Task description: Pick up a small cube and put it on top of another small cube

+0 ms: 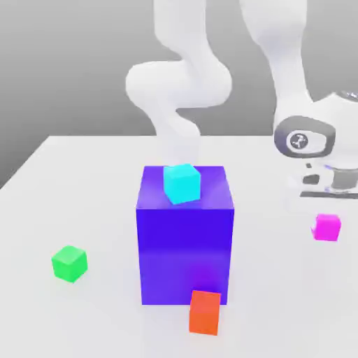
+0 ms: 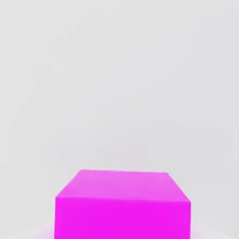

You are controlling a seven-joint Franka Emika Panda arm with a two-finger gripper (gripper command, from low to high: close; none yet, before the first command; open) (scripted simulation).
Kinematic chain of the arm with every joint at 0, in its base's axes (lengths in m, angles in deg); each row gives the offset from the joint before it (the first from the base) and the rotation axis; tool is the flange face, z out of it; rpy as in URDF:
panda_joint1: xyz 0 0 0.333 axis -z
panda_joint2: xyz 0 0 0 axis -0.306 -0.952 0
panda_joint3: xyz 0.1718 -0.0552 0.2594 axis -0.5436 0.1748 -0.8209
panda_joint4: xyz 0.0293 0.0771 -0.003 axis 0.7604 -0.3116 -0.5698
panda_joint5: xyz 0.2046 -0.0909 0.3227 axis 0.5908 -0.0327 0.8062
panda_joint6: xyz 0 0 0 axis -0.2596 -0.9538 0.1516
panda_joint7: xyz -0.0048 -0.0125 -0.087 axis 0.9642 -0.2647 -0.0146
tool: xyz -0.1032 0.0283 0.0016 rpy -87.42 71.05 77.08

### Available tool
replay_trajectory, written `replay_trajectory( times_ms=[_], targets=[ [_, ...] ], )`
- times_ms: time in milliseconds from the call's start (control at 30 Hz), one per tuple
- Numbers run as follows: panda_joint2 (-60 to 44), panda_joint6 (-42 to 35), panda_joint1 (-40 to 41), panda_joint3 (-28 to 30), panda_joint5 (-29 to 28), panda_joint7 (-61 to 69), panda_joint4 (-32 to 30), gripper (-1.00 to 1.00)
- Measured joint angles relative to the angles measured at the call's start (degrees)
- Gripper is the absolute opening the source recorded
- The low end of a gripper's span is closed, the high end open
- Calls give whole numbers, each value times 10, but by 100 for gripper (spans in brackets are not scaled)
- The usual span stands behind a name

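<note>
So, I'm gripping magenta cube (image 2: 123, 219) with narrowed hand (image 1: 326, 229), well in from table's (image 1: 98, 182) far edge, probably pinching sides, leaving underside free for stacking.

glossy white rounded arm (image 1: 178, 84), smooth bulging joints, dark grey oval band around a pale disc, black logo

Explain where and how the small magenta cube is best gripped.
The magenta cube is best taken from straight above, I'd judge, with the pincer across two opposite upright sides, around mid-height. Its faces look flat and parallel, so each would meet a pad squarely, and its level top, seen in the hand view, suggests a vertical approach.
</note>
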Motion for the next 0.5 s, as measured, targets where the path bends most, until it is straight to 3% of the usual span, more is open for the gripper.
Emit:
replay_trajectory(
  times_ms=[267, 500],
  targets=[
    [-2, -47, 101, 70, 25, 75, 73, -100],
    [43, -53, 217, 115, 126, 187, 120, -100]
  ],
)
